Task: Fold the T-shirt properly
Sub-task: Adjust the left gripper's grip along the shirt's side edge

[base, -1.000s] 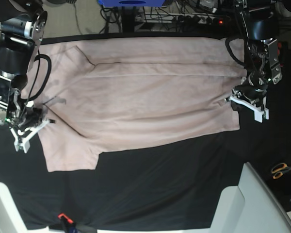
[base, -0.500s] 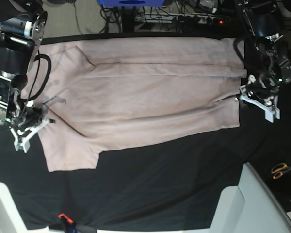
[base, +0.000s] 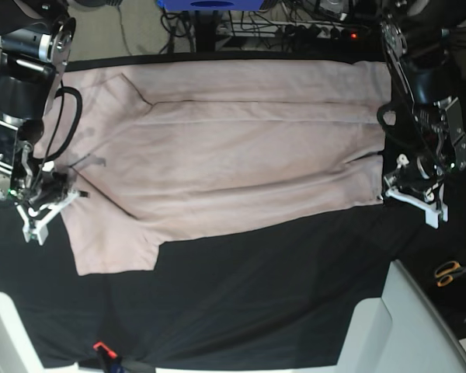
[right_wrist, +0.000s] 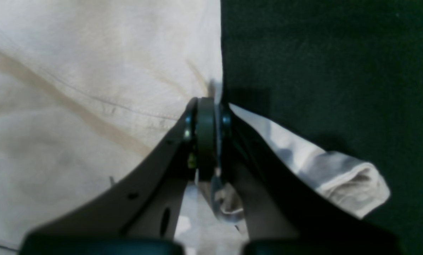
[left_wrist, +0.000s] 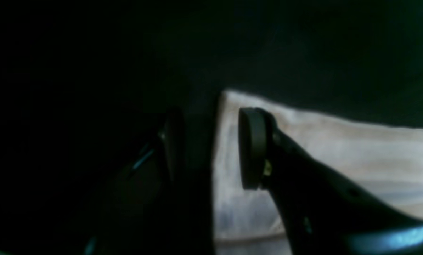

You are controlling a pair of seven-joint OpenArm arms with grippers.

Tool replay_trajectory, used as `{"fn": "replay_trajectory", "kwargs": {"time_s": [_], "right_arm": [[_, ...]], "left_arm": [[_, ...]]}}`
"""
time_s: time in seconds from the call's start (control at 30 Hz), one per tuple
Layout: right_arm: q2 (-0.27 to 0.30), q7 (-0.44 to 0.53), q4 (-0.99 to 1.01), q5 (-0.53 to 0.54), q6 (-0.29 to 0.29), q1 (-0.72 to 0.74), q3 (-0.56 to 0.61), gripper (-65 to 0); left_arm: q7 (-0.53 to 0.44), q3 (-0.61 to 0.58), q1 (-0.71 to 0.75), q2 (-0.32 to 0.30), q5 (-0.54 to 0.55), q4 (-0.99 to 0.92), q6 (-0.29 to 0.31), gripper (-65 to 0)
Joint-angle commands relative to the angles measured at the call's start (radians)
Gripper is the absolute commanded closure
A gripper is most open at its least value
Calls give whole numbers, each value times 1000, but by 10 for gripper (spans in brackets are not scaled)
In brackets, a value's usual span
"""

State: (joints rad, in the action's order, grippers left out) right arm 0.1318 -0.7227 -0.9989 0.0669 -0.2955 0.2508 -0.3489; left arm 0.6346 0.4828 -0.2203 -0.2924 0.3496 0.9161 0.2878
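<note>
The black tablecloth (base: 256, 295) covers the table, and the pale pink T-shirt (base: 233, 155), with no print or label that can be read, lies spread flat across its far half. The right gripper (right_wrist: 211, 141) is clamped tight on a fold of the shirt's edge, a bunched bit of cloth hanging beside it. The left gripper (left_wrist: 211, 148) stands parted at the shirt's corner, seemingly empty in the dim wrist view; orange-handled scissors (base: 450, 272) lie apart.
</note>
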Motion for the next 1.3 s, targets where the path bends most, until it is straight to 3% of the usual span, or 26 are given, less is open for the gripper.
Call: {"fn": "replay_trajectory", "kwargs": {"time_s": [0.0, 0.27, 0.5, 0.97, 1.1, 1.27], "right_arm": [[12, 12, -13, 0, -1, 22, 0, -8], [12, 13, -13, 0, -1, 22, 0, -8], [12, 13, -13, 0, -1, 22, 0, -8], [12, 15, -13, 0, -1, 22, 0, -8], [12, 15, -13, 0, -1, 14, 0, -8], [12, 16, -13, 0, -1, 11, 0, -8]], "left_arm": [[-22, 3, -34, -26, -13, -4, 3, -258], [-83, 3, -87, -23, -53, -159, 6, -258], [-85, 3, -83, -20, -51, -173, 81, -258], [-83, 3, -51, 32, -51, -171, 86, -253], [-83, 1, -54, 34, -51, -180, 123, -252], [-85, 3, -69, 31, -51, -257, 126, -252]]}}
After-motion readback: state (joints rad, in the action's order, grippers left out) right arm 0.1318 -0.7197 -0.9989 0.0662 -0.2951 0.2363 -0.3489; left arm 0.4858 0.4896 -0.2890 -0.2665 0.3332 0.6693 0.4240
